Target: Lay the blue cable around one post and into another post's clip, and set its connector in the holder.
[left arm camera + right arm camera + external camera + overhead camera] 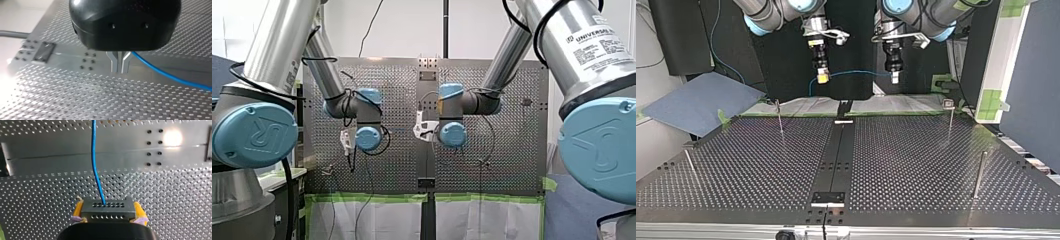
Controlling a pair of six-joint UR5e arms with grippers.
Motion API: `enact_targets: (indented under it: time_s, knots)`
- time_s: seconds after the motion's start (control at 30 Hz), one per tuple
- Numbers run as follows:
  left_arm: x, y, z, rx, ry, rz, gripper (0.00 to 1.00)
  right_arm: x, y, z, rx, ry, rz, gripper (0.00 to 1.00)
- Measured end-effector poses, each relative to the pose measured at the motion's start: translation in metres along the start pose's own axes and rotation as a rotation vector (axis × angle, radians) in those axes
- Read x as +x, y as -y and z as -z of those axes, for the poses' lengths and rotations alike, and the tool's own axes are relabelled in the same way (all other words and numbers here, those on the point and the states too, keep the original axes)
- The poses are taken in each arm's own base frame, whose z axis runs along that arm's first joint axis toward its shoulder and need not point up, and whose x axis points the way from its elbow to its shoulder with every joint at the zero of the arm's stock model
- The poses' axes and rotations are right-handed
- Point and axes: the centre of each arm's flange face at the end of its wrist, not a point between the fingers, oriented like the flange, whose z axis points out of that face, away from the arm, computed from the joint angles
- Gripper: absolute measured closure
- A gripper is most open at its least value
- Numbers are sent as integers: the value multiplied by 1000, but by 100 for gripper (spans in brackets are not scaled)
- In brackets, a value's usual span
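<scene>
Top view shows the routing not yet begun: the thin, gently sagging blue cable [856, 74] hangs above the worktop's [916, 160] far edge, clear of every post [950, 120], with my right end effector [107, 203] clamping its grey perforated connector [107, 211] between yellow pads and my left end effector [119, 70] pinched shut on the cable.

Tabletop [916, 160]: perforated sheet metal with a satin finish that throws bright glare under the light. Blue cable [94, 165]: smooth, glossy plastic sheath. Connector [108, 206]: matt dark-grey block with a drilled face. Pads [138, 211] on my right gripper [108, 212]: yellow, matt. My left gripper [120, 68]: glossy black plastic housing and bare bright metal jaws. My left arm [277, 45]: satin silver metal tube. Joint cap [254, 134]: smooth blue plastic. Sheet [696, 102], left of the frame in the top view: matt blue.
</scene>
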Motion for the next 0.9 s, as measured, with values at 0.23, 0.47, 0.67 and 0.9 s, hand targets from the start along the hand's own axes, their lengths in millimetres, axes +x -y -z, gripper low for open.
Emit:
enact_targets:
  time_s: [0.23,0.47,0.67,0.9]
  knots:
    - [-36,5,-31,-7,52,48,89,29,-21,-9,0,-5,-31,100]
    - [-82,5,-66,-3,113,62,89,70,-38,-27,4,-41,-15,100]
    - [-120,1,-87,-30,164,82,89,114,-49,-41,4,-88,1,100]
    - [-150,-6,-88,-66,188,116,89,170,-43,-45,13,-149,19,100]
